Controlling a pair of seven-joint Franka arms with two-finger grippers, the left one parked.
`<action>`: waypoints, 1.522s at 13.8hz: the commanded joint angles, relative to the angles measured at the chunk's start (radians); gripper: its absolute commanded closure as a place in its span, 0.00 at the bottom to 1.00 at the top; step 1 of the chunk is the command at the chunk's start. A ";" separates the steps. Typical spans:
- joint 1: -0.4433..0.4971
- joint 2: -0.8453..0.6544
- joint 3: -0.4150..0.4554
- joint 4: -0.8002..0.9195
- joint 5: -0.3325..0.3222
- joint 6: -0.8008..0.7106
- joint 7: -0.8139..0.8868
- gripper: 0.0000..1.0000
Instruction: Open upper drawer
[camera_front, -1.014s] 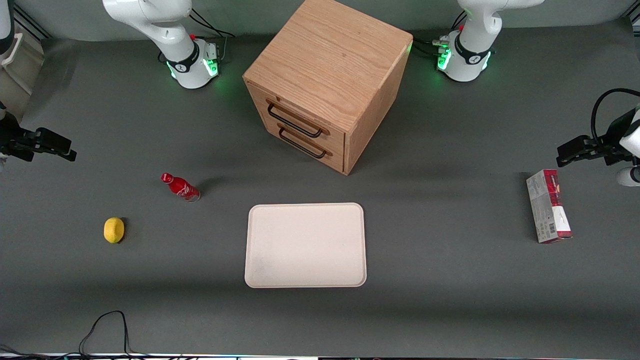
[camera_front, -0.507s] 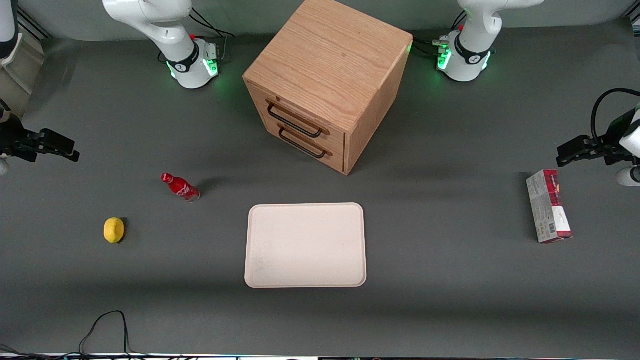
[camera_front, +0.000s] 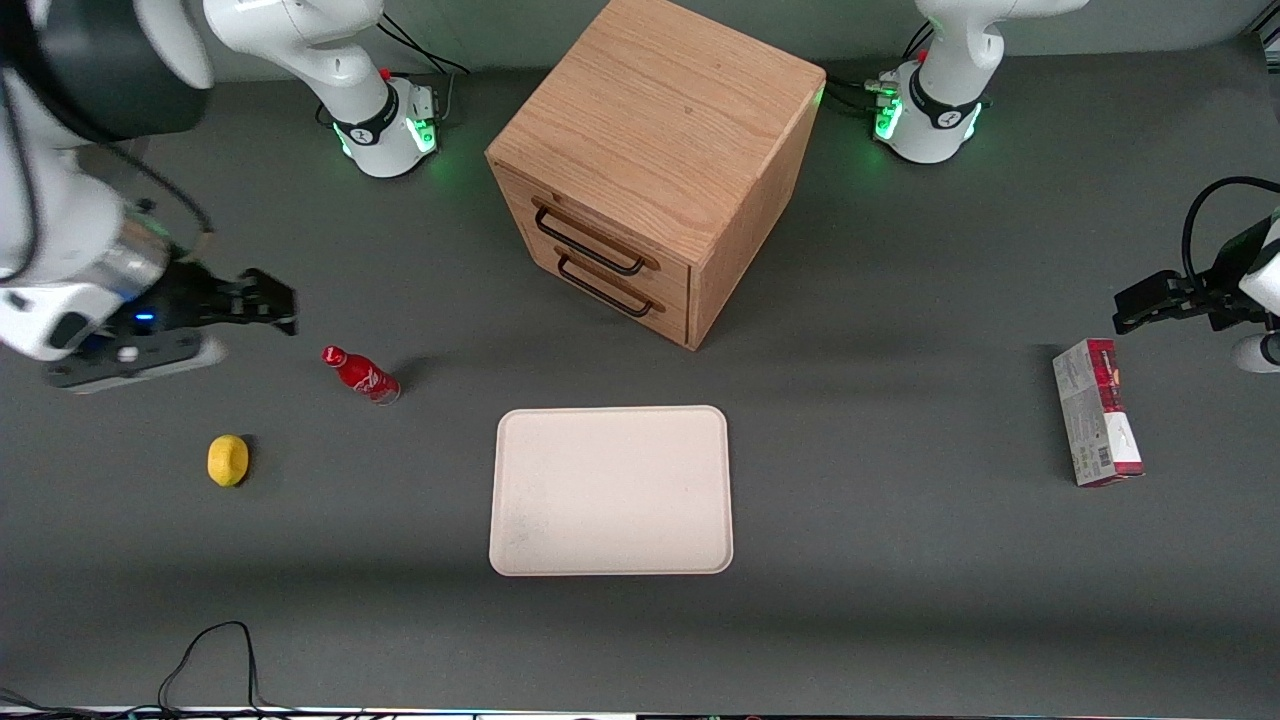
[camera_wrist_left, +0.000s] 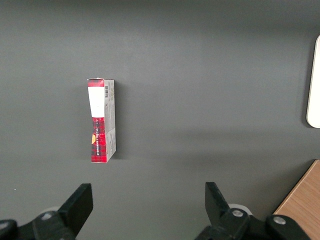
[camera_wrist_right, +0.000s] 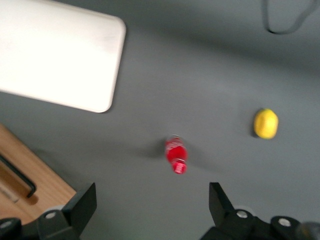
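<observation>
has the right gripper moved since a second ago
Yes. The gripper has swung in from the working arm's table end toward the red bottle and cabinet; its fingers are open and hold nothing.

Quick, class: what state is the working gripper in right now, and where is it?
Gripper: open, jaws spread wide and holding nothing, hanging above the table close to the red bottle, well short of the upper drawer.
</observation>
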 joint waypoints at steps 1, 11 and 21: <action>0.126 0.038 -0.007 0.037 0.023 -0.004 -0.018 0.00; 0.430 0.097 -0.009 0.016 0.061 0.032 -0.155 0.00; 0.474 -0.008 -0.058 -0.182 0.184 0.144 -0.397 0.00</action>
